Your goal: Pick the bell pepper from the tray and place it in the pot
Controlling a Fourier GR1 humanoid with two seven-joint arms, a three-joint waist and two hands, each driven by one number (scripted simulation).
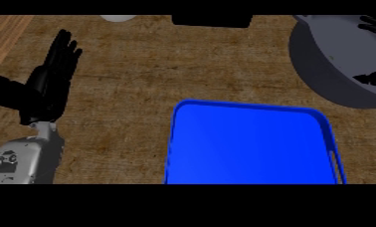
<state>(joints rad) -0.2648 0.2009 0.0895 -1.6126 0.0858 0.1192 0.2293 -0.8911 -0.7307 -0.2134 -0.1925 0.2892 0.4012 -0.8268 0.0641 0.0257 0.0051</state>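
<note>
Left hand (51, 79) open, resting, fingers up. Blue tray (249, 104) to its right, no bell pepper visible on it. Right hand (365, 21) barely in view at grey pot (323, 66), grip cannot be told. Judgement: pick done, placing under way or finished.

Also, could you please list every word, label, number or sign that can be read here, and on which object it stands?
None: nothing here can be read.
The blue tray, grey pot and counter bear no writing.
The left hand is plain black; its grey forearm shows small dark marks, not letters.
The black object at the top edge is cut off, with nothing legible.
</note>
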